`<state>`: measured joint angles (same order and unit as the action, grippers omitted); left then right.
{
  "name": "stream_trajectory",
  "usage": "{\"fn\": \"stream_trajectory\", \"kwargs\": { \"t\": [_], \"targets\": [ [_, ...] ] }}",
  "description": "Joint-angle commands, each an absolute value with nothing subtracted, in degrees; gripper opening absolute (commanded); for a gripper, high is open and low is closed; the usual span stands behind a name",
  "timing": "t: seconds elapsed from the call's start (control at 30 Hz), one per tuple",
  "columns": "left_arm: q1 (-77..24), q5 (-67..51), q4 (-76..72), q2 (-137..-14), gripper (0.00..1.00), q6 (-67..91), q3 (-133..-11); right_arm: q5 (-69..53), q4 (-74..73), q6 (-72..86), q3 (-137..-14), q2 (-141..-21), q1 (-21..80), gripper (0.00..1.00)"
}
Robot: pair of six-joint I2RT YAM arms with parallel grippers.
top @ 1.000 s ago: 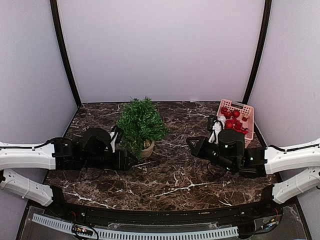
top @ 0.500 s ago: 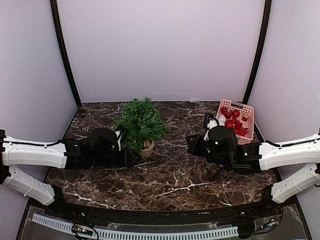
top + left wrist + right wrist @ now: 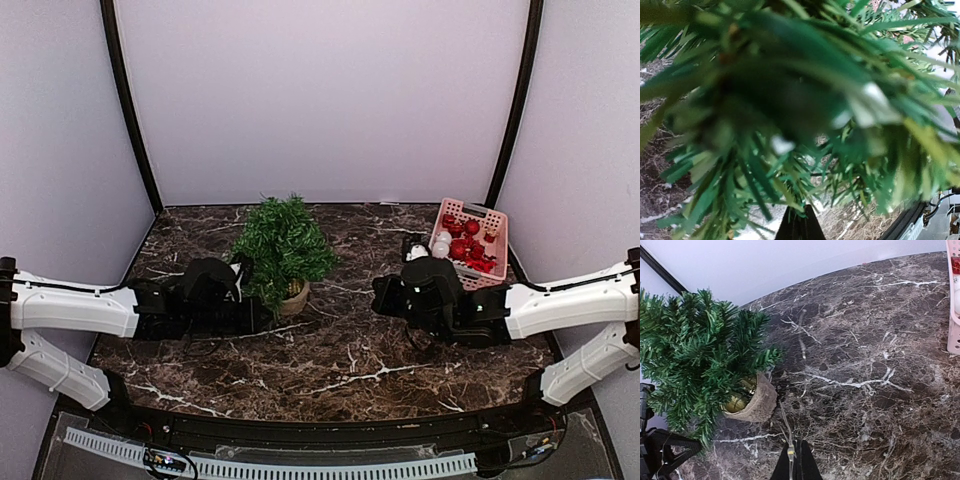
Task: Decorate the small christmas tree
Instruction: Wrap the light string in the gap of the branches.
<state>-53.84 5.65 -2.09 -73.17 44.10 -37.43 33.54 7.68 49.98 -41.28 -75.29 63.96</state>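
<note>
The small christmas tree (image 3: 282, 245) stands left of centre in a tan round base (image 3: 294, 298); the right wrist view shows the tree (image 3: 700, 355) and its base (image 3: 754, 399). My left gripper (image 3: 257, 318) reaches under the lower left branches. In its wrist view the tree's needles (image 3: 790, 100) fill the frame, and the left gripper (image 3: 800, 224) is shut with needles at its tips. My right gripper (image 3: 381, 293) sits right of the tree, low over the table. That gripper (image 3: 799, 462) is shut on a thin clear light wire (image 3: 791, 452) with a tiny bulb, which leads towards the base.
A pink basket (image 3: 492, 222) of red and white ornaments (image 3: 463, 243) stands at the back right; its rim (image 3: 954, 335) shows at the right wrist view's edge. The dark marble table (image 3: 350, 360) is walled by pale panels and black posts.
The left gripper has closed among the lower branches. Both arms have moved inward towards the tree, the left to the right and the right to the left.
</note>
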Motion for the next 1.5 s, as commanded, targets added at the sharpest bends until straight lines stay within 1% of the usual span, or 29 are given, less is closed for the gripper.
{"fn": "stream_trajectory", "kwargs": {
  "t": [0.0, 0.33, 0.57, 0.77, 0.97, 1.13, 1.47],
  "targets": [
    [-53.02, 7.33, -1.2, -70.42, 0.0, 43.49, -36.0, 36.7, 5.77, 49.94, -42.98, -76.78, 62.85, 0.0],
    [-50.42, 7.08, 2.19, -66.99, 0.0, 38.15, -34.85, 39.03, 2.72, 47.6, -43.7, -75.03, 61.05, 0.0],
    [-48.9, 7.09, 3.95, -64.53, 0.0, 30.91, -33.77, 38.79, 1.5, 45.18, -46.31, -72.93, 61.08, 0.0],
    [-48.03, 6.33, 4.44, -63.64, 0.0, 27.88, -32.96, 38.69, 0.98, 42.29, -49.37, -71.25, 61.08, 0.0],
    [-47.66, 6.45, 4.43, -63.74, 0.0, 27.13, -32.64, 38.69, 0.25, 40.3, -53.76, -74.42, 59.91, 0.0],
    [-47.39, 6.67, 4.26, -63.57, 0.0, 26.71, -32.27, 36.38, 0.47, 40.28, -56.02, -77.24, 58.0, 0.0],
    [-46.33, 7.54, 4.8, -62.48, 0.0, 25.37, -31.7, 32.96, 2.87, 41.34, -56.49, -81.7, 55.09, 0.0]
  ]
}}
